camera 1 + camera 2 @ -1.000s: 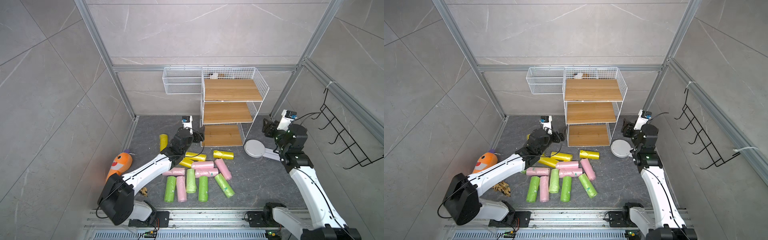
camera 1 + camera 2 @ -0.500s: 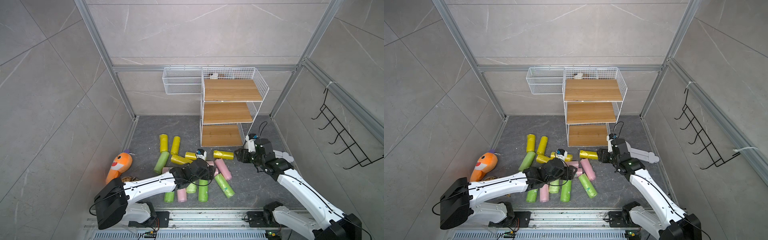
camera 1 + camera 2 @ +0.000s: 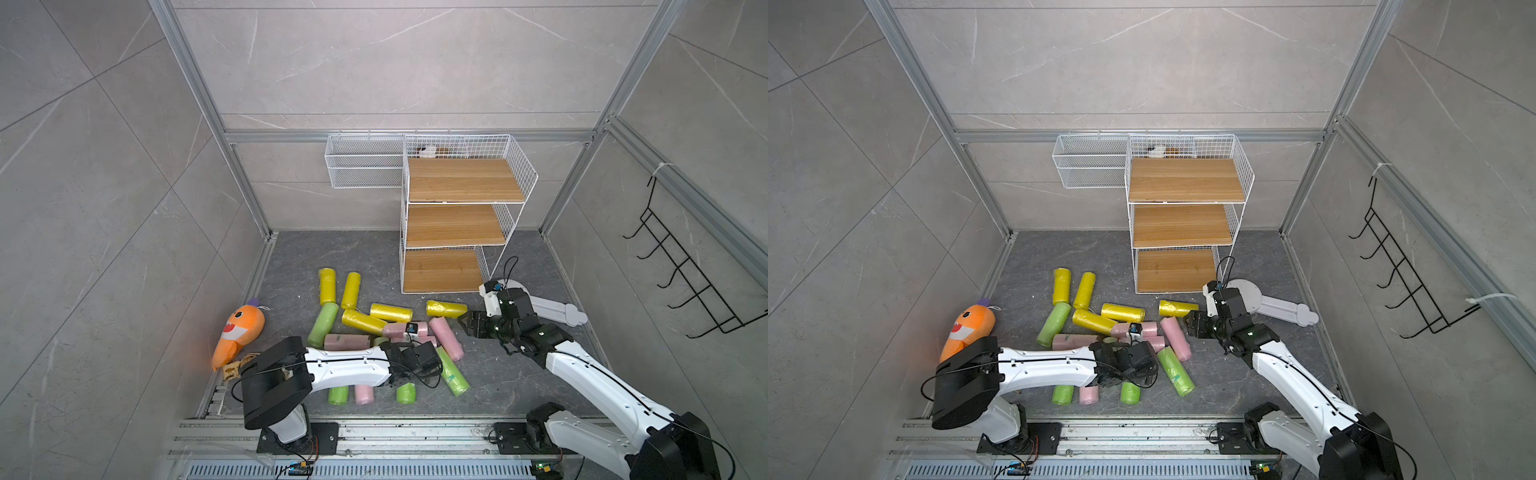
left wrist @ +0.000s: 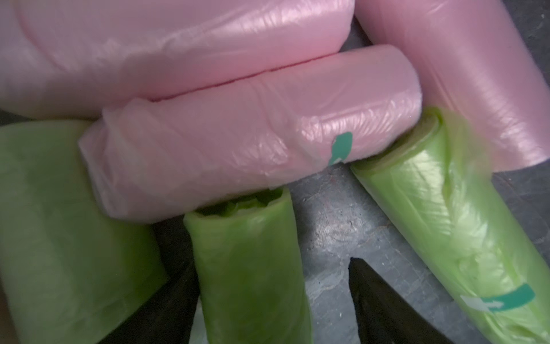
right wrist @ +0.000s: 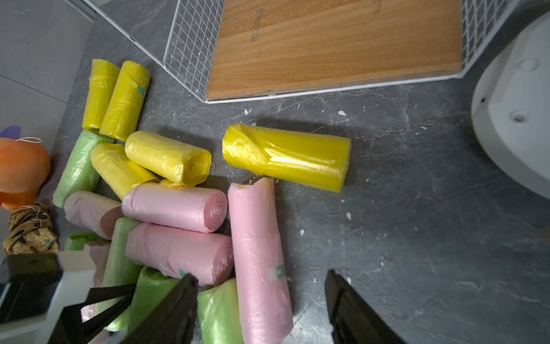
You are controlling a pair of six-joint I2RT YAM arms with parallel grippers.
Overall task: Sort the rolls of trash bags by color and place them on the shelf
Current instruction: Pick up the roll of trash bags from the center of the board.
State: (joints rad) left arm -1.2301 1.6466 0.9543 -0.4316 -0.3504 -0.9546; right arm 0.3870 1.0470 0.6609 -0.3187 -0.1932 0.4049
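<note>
Several rolls of trash bags lie piled on the dark floor in front of the shelf [image 3: 455,226] [image 3: 1181,226], whose three boards are bare. My left gripper [image 3: 411,365] [image 4: 270,265] is low at the pile's near side, open, its fingers straddling a green roll [image 4: 247,268] [image 3: 406,392]; one finger stands clear of it. Pink rolls [image 4: 256,155] lie just past the fingertips. My right gripper [image 3: 467,326] [image 5: 262,280] hovers open above a pink roll [image 5: 256,238] [image 3: 445,338], beside a lone yellow roll [image 5: 285,156] [image 3: 445,308].
An orange plush shark [image 3: 239,332] and a brown patterned bundle [image 5: 29,229] lie at the left wall. A white round-based object [image 3: 548,309] lies right of the shelf. A white wire basket [image 3: 361,166] hangs on the back wall, a black hook rack [image 3: 685,274] on the right wall.
My left arm swung from near the shelf to the near side of the pile and dropped low. The right arm came down from the back right to the pile's right edge.
</note>
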